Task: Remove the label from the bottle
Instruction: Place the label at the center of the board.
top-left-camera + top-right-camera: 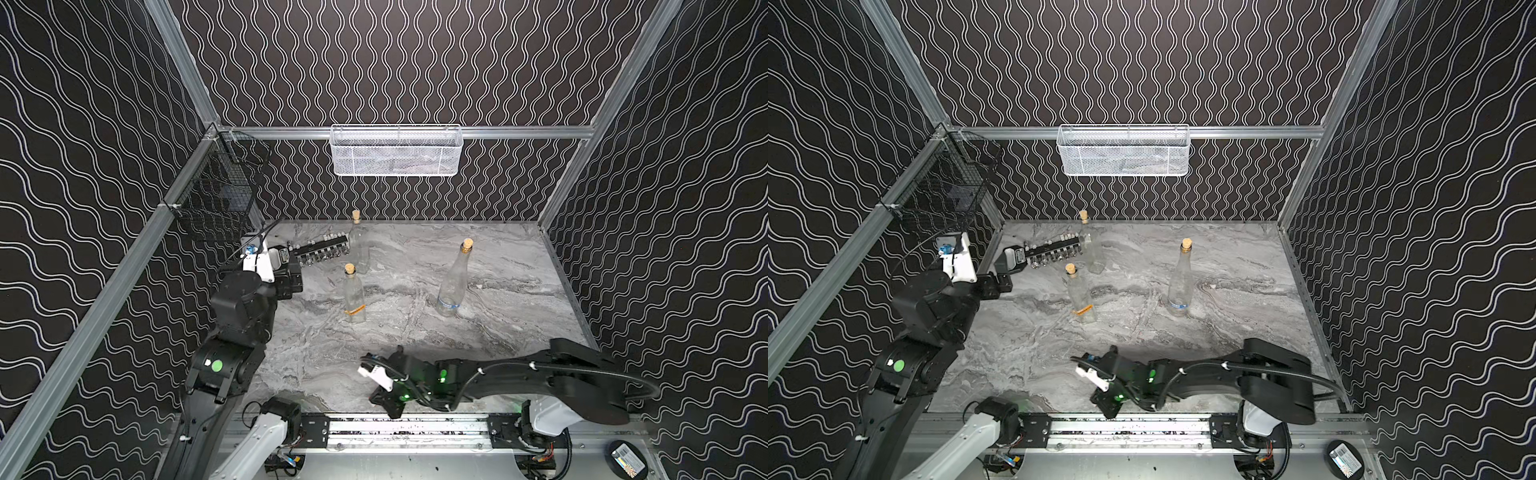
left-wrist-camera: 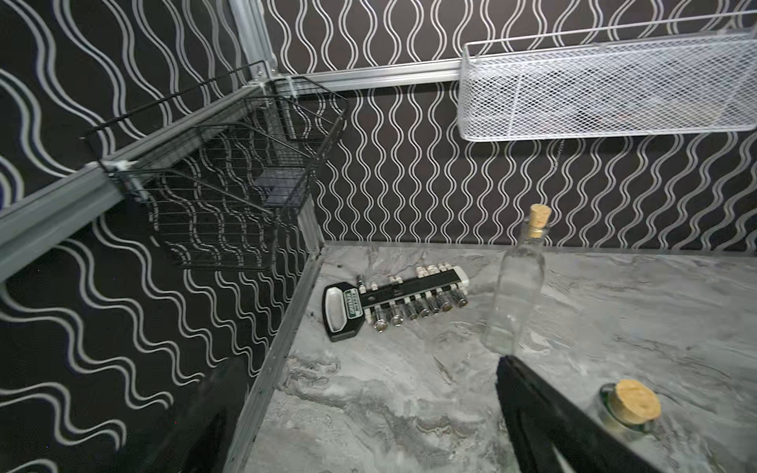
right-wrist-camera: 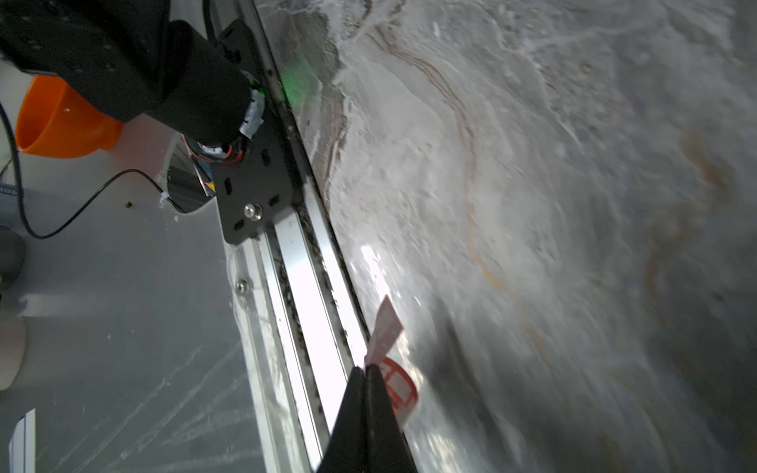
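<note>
At 6 o'clock, red label (image 3: 399, 385) pinched in right fingers (image 3: 360, 413). At 9, left fingers (image 2: 540, 405) released. Corked, empty, upright: bare bottle (image 1: 359, 249) 11, orange-band bottle (image 1: 354, 297) 10, blue-band bottle (image 1: 452, 286) 2. At 10, black basket (image 1: 199, 208): dark box (image 1: 230, 196) inside.

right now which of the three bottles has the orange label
The middle bottle, just in front of the far bottle: orange label low on its body. The far bottle shows no label; the tall bottle carries a blue band.

Both black arms (image 1: 245, 307) carry glowing green lights (image 1: 216, 365).
</note>
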`<state>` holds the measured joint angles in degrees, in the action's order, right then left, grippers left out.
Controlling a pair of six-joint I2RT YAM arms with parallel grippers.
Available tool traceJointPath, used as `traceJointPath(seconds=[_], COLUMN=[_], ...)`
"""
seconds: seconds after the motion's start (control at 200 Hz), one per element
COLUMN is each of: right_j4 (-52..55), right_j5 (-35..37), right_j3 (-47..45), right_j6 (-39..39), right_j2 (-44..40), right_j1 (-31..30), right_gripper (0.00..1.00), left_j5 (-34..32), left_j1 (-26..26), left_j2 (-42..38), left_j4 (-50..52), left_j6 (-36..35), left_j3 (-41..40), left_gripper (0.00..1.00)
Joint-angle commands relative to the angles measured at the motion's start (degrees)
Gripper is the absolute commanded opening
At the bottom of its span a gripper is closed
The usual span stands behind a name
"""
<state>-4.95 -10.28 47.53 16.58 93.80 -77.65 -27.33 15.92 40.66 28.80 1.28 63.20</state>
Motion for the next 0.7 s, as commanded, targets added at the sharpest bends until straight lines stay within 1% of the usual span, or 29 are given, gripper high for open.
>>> traceJointPath(seconds=[0.0,0.255,0.27,0.335,0.526,0.551,0.696], right_j4=[2.71,2.69,2.69,2.80,3.81,3.74,3.93], right_j5=[0.22,1.36,1.39,1.70,2.37,2.29,2.68], right_j3=[4.02,9.20,10.81,12.39,15.43,15.61,16.68], right_j6=[-4.32,-6.72,-6.83,-7.49,-8.91,-8.93,-9.28], right_j2=[3.28,10.21,10.60,11.90,14.57,16.37,18.49], right_j1=[-0.75,-0.90,-0.92,-0.92,-0.86,-0.93,-0.92], right_gripper=[0.03,0.05,0.05,0.06,0.09,0.09,0.15], left_j5=[-3.54,-2.99,-3.03,-3.03,-2.38,-2.29,-2.22], left_j1=[-0.02,-0.01,-0.01,-0.01,-0.02,-0.04,-0.06], left_j2=[-0.45,-0.07,-0.14,-0.39,-0.89,-0.98,-1.08], left_j4=[0.47,-1.74,-1.73,-1.79,-1.73,-1.64,-1.62], left_j6=[-1.22,-1.97,-2.11,-2.38,-2.85,-2.92,-3.17], left_j3=[-0.43,-1.40,-1.43,-1.79,-2.16,-2.12,-2.25], left_gripper=[0.99,0.99,0.99,0.99,0.99,0.99,0.99])
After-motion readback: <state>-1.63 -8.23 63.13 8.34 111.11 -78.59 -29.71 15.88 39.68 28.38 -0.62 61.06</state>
